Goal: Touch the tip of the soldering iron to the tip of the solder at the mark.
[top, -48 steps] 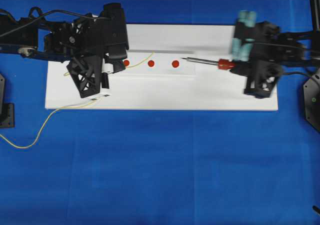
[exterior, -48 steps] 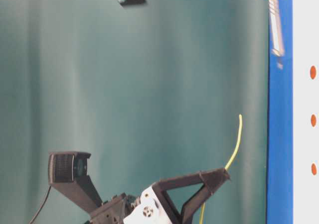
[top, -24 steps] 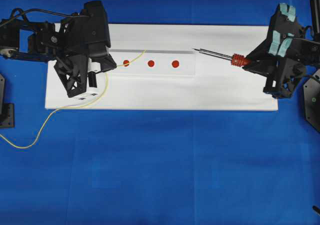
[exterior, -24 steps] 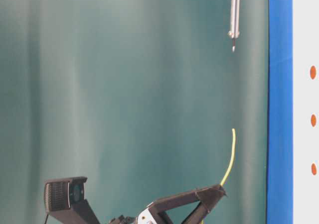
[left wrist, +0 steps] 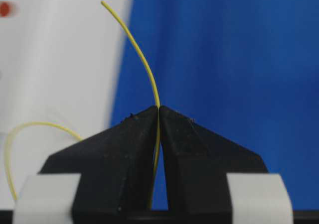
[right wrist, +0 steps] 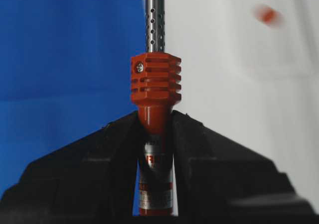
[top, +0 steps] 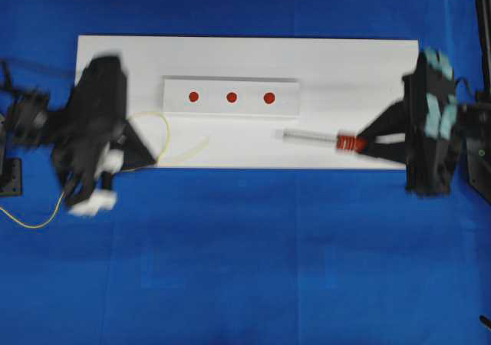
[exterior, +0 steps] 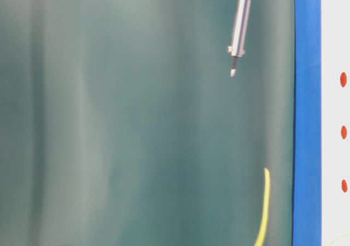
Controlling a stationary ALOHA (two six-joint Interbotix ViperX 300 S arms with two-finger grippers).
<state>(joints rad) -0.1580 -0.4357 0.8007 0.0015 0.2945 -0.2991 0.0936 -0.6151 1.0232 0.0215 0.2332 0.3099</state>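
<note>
The left gripper [left wrist: 158, 109] has its fingers [left wrist: 124, 149] pinched tight on the solder [left wrist: 142, 59]. The right gripper [right wrist: 155, 122] clamps the soldering iron [right wrist: 154, 84] — tips well apart.

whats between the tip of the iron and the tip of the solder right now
Only bare white board in the overhead view; soldering iron and solder tips stay apart, with nothing between them.
</note>
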